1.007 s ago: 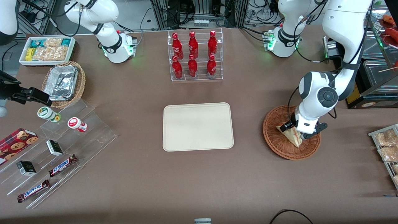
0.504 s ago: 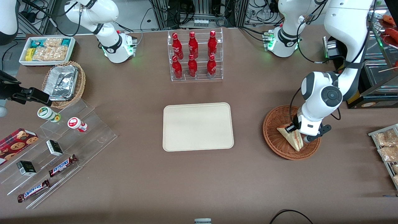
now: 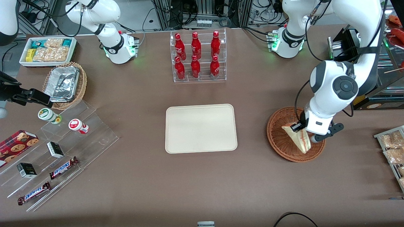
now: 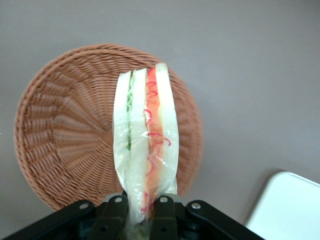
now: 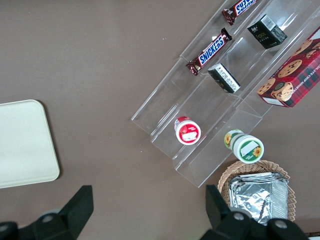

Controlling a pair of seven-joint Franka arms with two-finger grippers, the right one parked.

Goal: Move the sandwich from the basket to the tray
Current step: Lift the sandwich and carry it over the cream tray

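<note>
The gripper [image 4: 142, 207] pinches the clear-wrapped sandwich [image 4: 146, 150] by one end – seemingly lifted clear of the wicker basket [image 3: 279, 138]; the cream tray [image 3: 201, 128] sits well apart.

Tool [image 4: 140, 205] clamps sandwich [image 3: 298, 138] above basket [image 3: 279, 142]; tray [image 3: 201, 128] beside basket, well apart.

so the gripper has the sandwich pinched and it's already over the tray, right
Not quite. The gripper is shut on the sandwich, but it hangs over the basket, not the tray. The left wrist view shows the wicker directly under the wedge, with the tray only off to one side.
</note>
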